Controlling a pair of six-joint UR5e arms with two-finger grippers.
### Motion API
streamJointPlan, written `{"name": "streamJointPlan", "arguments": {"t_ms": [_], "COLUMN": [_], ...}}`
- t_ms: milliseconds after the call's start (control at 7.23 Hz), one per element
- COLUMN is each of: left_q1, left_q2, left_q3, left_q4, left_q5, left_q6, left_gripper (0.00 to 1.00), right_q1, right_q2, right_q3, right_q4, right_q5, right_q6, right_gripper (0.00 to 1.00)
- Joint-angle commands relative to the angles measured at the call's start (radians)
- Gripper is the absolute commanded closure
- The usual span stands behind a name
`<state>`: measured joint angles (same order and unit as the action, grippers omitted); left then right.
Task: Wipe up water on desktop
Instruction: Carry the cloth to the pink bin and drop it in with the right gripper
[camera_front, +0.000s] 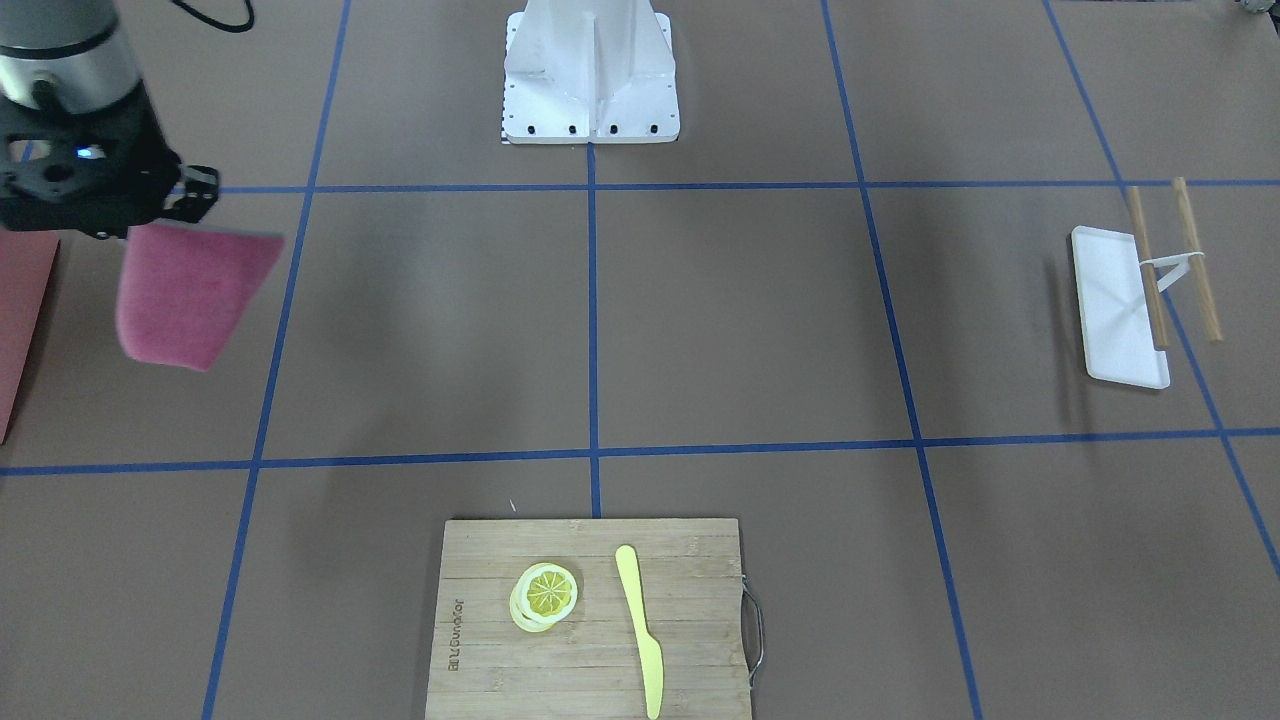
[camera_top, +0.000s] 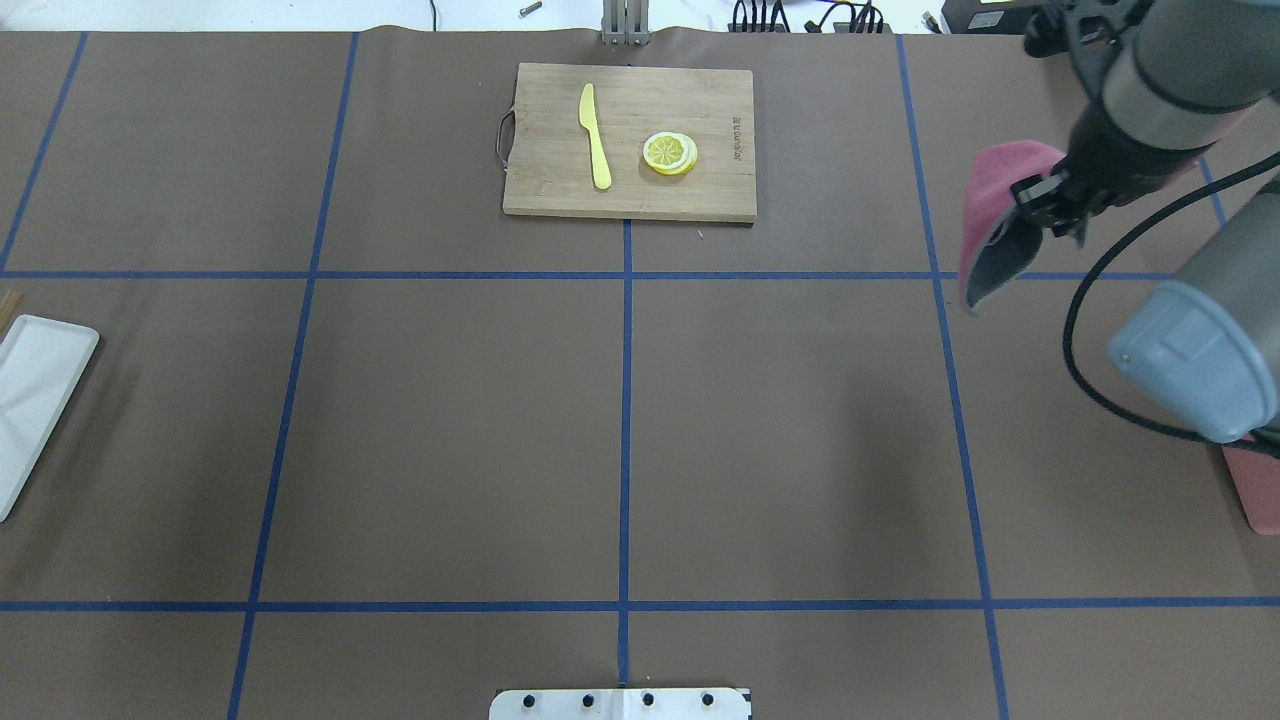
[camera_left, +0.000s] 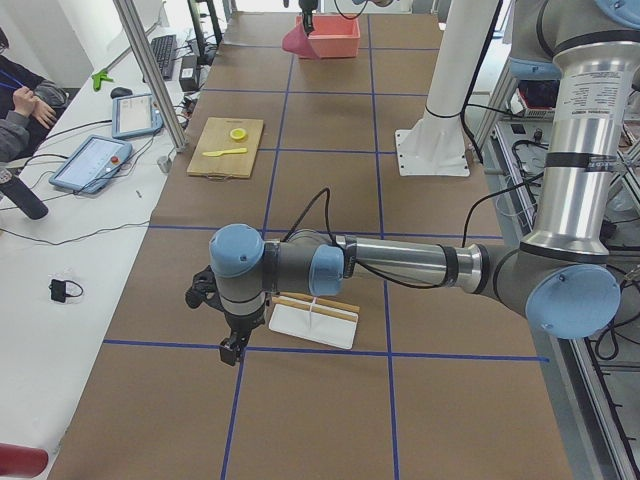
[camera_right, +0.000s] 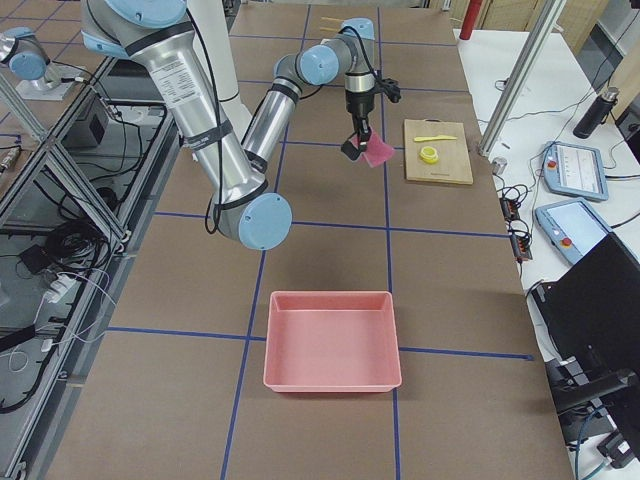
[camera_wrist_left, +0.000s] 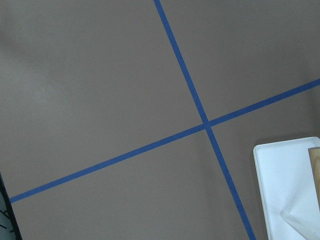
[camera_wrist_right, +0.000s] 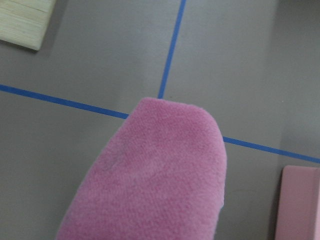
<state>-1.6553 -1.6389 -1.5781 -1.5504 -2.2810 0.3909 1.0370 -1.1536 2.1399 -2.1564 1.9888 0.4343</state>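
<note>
Hovering above desktop, right end effector clutching pink cloth.

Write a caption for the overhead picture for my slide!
Right hand holds a pink cloth above the desktop, away from the cutting board with its lemon slice and yellow knife.

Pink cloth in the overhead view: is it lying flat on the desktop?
No, the pink cloth hangs from the shut right end effector, held in the air above the desktop.
</note>
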Motion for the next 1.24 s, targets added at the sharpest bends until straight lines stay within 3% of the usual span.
{"name": "streamJointPlan", "arguments": {"t_ms": [0,276,415,829,968,1106], "left_q1": [0.0,0.0,0.0,0.0,0.0,0.0], "left_q2": [0.007,0.008,0.007,0.007,0.005,0.005], "left_q3": [-0.002,-0.007,-0.01,-0.016,-0.014,-0.014], "left_q4": [0.0,0.0,0.0,0.0,0.0,0.0], "left_q5": [0.0,0.0,0.0,-0.002,-0.002,-0.002], "left_q6": [0.0,0.0,0.0,0.0,-0.001,-0.001], "left_gripper": [0.02,0.02,0.02,0.02,0.02,0.02], "right_q1": [0.238,0.383,0.42,0.443,0.452,0.463], "right_q2": [-0.168,-0.347,-0.47,-0.838,-0.882,-0.885], "right_q3": [0.002,0.006,0.011,-0.014,-0.056,-0.096], "right_q4": [0.001,0.01,0.095,0.534,0.629,0.668], "right_q5": [0.103,0.123,0.122,0.126,0.142,0.18], "right_q6": [-0.344,-0.487,-0.578,-0.591,-0.592,-0.612], "right_gripper": [1.0,1.0,1.0,1.0,0.8,0.01]}}
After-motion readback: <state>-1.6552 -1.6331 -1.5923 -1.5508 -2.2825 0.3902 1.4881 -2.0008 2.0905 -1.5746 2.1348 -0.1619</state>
